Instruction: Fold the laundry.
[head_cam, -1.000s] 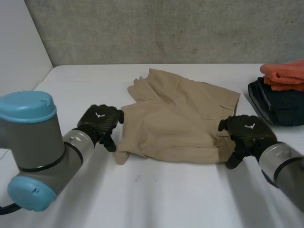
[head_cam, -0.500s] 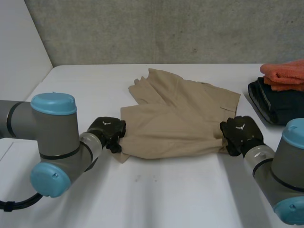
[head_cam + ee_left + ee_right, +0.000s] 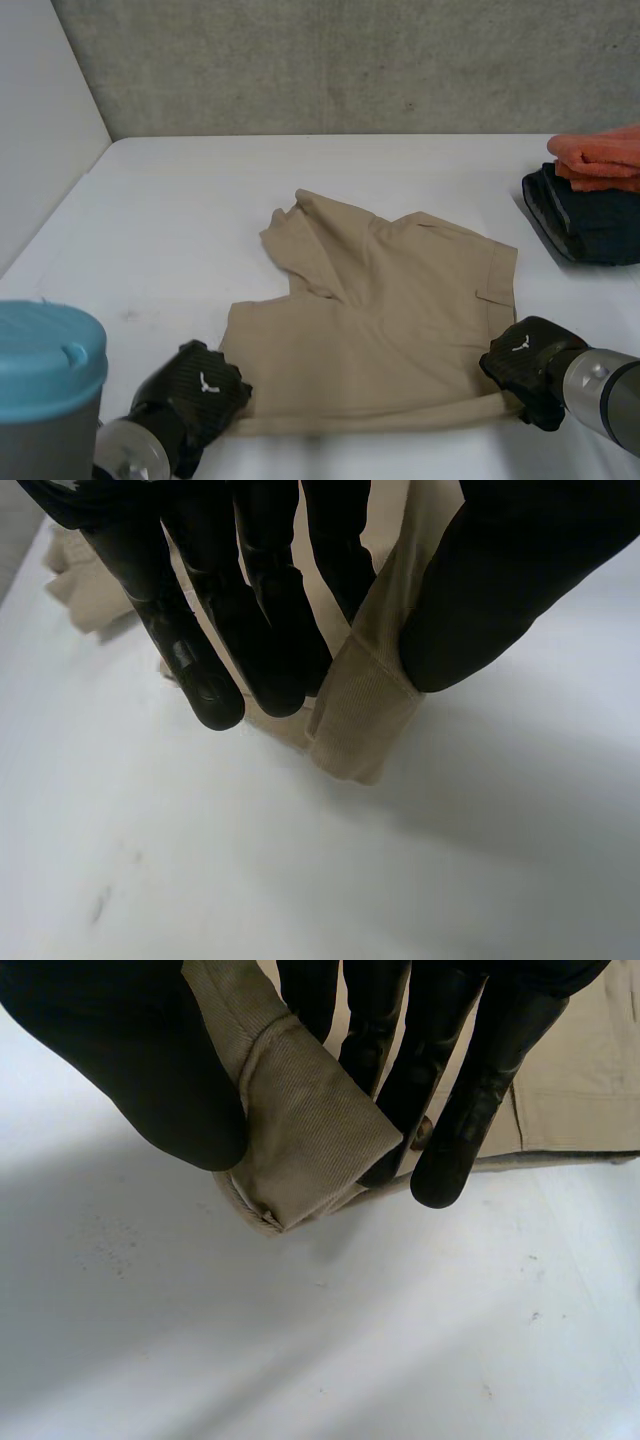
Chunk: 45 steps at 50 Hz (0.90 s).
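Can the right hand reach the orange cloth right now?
Probably not yet: the right hand pinches a corner of the tan shorts; the table toward the orange cloth looks free otherwise.

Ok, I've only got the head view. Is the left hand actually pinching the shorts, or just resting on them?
Observer: Pinching. Its wrist view shows the left hand with a corner of the tan shorts clamped between thumb and fingers.
Operator: And the right?
Observer: Same. The right hand pinches the other near corner, and the cloth is doubled over between its thumb and fingers.
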Tool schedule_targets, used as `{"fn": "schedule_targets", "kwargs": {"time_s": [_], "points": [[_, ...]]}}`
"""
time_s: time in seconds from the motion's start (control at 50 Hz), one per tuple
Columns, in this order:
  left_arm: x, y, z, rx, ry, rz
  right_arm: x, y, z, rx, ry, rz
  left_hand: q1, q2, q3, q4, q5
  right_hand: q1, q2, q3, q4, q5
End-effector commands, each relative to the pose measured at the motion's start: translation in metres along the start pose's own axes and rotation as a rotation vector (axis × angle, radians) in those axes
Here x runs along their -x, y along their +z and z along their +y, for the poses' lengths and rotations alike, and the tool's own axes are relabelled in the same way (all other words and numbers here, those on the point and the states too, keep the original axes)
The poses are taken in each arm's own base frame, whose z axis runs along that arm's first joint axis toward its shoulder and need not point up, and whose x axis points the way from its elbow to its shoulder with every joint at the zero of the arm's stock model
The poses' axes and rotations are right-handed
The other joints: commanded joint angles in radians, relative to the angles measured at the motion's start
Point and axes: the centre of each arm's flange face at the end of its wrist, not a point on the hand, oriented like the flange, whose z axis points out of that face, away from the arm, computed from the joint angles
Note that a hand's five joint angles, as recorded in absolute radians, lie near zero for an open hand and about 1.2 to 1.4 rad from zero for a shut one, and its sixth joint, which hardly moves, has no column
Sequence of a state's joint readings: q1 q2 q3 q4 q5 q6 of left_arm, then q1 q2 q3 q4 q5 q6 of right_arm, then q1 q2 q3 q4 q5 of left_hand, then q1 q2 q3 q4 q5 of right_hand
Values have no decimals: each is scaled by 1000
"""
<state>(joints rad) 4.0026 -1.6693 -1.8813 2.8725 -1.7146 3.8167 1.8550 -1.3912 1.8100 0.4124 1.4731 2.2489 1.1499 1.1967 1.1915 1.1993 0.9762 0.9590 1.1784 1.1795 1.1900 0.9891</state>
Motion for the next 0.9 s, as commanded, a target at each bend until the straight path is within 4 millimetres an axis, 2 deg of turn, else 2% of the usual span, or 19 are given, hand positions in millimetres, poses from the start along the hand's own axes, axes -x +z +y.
{"fn": "schedule_targets", "kwargs": {"time_s": [0.02, 0.1, 0.14, 0.16, 0.18, 0.22, 0.24, 0.26, 0.28, 0.3, 0.32, 0.38, 0.42, 0.52, 0.64, 0.7, 0.78, 0.8, 0.9], "points": [[5, 47, -6, 7, -10, -53, -10, 15, -10, -98, 9, 111, 246, 200, 205, 197, 246, 437, 218, 217, 206, 233], [36, 87, -15, -7, -59, -190, -27, 34, -21, -151, 49, 177, 246, 200, 205, 197, 246, 437, 218, 217, 206, 233], [58, 110, -32, -69, -81, -280, -46, 44, -33, -199, 75, 250, 246, 200, 205, 197, 246, 437, 218, 217, 206, 233], [67, 117, -39, -97, -84, -311, -61, 50, -44, -238, 90, 309, 246, 200, 205, 197, 246, 437, 218, 217, 206, 233], [86, 128, -57, -169, -86, -388, -77, 52, -59, -288, 98, 378, 246, 200, 205, 197, 246, 437, 218, 217, 206, 233], [119, 140, -83, -281, -89, -511, -93, 52, -80, -356, 94, 454, 246, 200, 205, 197, 246, 437, 218, 217, 206, 233], [131, 143, -93, -324, -88, -561, -109, 49, -105, -442, 84, 541, 246, 200, 205, 197, 246, 437, 218, 217, 206, 233], [161, 144, -112, -420, -92, -687, -117, 46, -115, -482, 79, 581, 246, 200, 205, 197, 246, 437, 218, 217, 206, 233], [178, 142, -121, -470, -95, -757, -125, 42, -127, -534, 73, 628, 246, 200, 205, 197, 246, 437, 218, 217, 206, 233], [195, 138, -130, -524, -101, -829, -148, 29, -152, -651, 68, 742, 246, 200, 205, 197, 246, 437, 218, 217, 206, 233], [236, 121, -151, -681, -117, -1020, -156, 24, -160, -698, 68, 785, 246, 200, 205, 197, 246, 437, 218, 217, 206, 233], [263, 95, -177, -902, -109, -1173, -194, -7, -201, -972, 45, 1017, 246, 200, 205, 197, 246, 437, 218, 217, 206, 233], [269, 81, -189, -1010, -96, -1215, -203, -17, -214, -1078, 30, 1085, 246, 200, 205, 197, 246, 437, 218, 217, 206, 233], [270, 72, -189, -1029, -136, -1177, -202, -19, -222, -1129, 13, 1097, 246, 200, 205, 197, 246, 437, 218, 217, 206, 233], [238, 96, -162, -886, -169, -1022, -189, 7, -211, -1073, 23, 1023, 246, 200, 205, 197, 246, 437, 218, 217, 206, 233], [211, 111, -139, -775, -188, -938, -180, 20, -204, -1042, 23, 975, 246, 200, 205, 197, 246, 437, 218, 217, 206, 233], [171, 129, -109, -642, -189, -829, -159, 56, -186, -956, 18, 858, 246, 200, 205, 197, 246, 437, 218, 217, 206, 233], [162, 132, -103, -622, -188, -806, -147, 72, -175, -903, 21, 798, 246, 200, 205, 197, 246, 437, 218, 217, 206, 233], [100, 143, -64, -481, -147, -641, -105, 107, -140, -726, 33, 606, 246, 200, 205, 197, 246, 437, 218, 217, 206, 233]]}}
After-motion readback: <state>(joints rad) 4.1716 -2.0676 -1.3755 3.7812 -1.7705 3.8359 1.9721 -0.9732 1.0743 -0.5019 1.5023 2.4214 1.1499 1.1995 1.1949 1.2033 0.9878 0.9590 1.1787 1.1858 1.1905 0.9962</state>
